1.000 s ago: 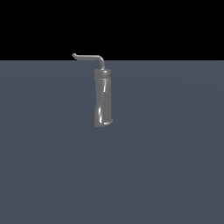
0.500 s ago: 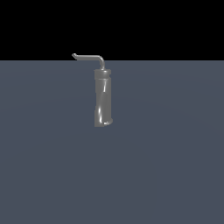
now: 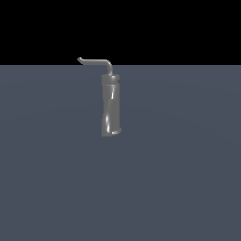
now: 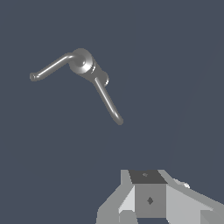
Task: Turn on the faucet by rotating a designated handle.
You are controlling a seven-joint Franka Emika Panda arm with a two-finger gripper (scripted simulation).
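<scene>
Faucet [image 4: 84, 63] seen end-on, two thin rods splayed outward, pincer [image 4: 151, 201] well apart, grasping nothing

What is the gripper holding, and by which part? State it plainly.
Nothing. The gripper sits apart from the faucet, touching neither the column nor the handle.

My pale grey, blocky metal gripper [image 4: 151, 205] shows only in the wrist view, cut off at the frame edge. Fingertips out of sight, so can't tell if jaws are apart. It grips nothing visible.
</scene>
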